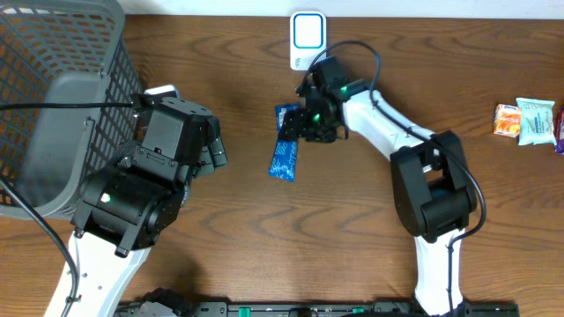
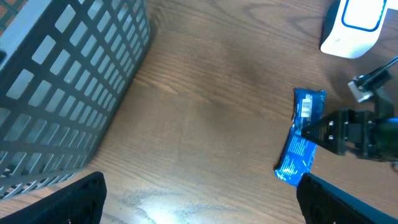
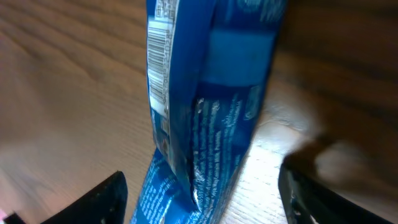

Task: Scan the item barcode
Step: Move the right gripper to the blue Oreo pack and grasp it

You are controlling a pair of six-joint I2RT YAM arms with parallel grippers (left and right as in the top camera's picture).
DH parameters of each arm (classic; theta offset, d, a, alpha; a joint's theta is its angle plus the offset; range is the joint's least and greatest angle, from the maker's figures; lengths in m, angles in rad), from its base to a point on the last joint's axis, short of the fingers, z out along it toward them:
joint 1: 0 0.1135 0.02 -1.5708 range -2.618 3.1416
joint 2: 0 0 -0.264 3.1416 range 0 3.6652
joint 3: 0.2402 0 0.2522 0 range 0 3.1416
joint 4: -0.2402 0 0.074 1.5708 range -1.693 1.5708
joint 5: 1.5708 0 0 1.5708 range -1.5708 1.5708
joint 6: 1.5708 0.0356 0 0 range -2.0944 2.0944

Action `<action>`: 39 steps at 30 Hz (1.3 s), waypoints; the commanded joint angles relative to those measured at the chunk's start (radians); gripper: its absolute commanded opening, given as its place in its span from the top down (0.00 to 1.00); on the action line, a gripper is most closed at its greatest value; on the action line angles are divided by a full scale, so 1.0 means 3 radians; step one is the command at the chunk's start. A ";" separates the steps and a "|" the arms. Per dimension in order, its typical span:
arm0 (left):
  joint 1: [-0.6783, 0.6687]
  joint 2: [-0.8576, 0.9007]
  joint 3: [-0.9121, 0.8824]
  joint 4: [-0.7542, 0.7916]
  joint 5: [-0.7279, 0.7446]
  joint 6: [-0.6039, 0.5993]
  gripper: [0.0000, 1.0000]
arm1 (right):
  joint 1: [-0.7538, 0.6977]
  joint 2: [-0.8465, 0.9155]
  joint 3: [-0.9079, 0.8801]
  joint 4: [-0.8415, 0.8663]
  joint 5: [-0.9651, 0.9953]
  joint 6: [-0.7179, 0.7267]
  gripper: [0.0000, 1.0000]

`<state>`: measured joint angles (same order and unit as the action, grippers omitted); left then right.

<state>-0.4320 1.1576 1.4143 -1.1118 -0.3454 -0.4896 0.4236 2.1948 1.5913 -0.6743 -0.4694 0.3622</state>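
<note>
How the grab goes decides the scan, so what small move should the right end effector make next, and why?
Probably close the right end effector on the blue packet: its fingers flank the packet with gaps either side, and the packet lies on the table, short of the white scanner.

In the right wrist view the blue packet (image 3: 205, 112) runs out of the picture at top and bottom, and its small print is too blurred to read. From overhead, the right fingers (image 1: 310, 123) cover part of its middle. The basket (image 1: 88, 35) is cut off by the left edge.
</note>
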 commanded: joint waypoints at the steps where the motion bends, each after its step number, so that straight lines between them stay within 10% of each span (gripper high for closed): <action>1: 0.0020 0.0001 0.0018 -0.0008 -0.0034 0.0034 0.02 | 0.0088 0.0015 -0.0158 0.0118 0.0114 0.0239 0.39; 8: 0.0020 0.0001 0.0018 -0.0009 -0.0034 0.0034 0.02 | 0.0113 0.0014 -0.0189 0.0187 0.0163 0.0017 0.99; 16: 0.0020 0.0001 0.0018 -0.0009 -0.0034 0.0034 0.02 | 0.0029 -0.0142 -0.0050 -0.0071 0.0590 -0.0188 0.99; 29: 0.0020 0.0001 0.0018 -0.0008 -0.0034 0.0034 0.02 | 0.0253 -0.0617 -0.0106 -0.0998 0.4220 0.0525 0.99; 39: 0.0020 0.0001 0.0018 -0.0008 -0.0034 0.0034 0.02 | 0.0273 -0.0097 -0.0228 -0.0633 0.4367 0.0426 0.99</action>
<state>-0.4320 1.1576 1.4143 -1.1114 -0.3454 -0.4896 0.4915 2.1071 1.5375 -0.8726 0.7650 0.4923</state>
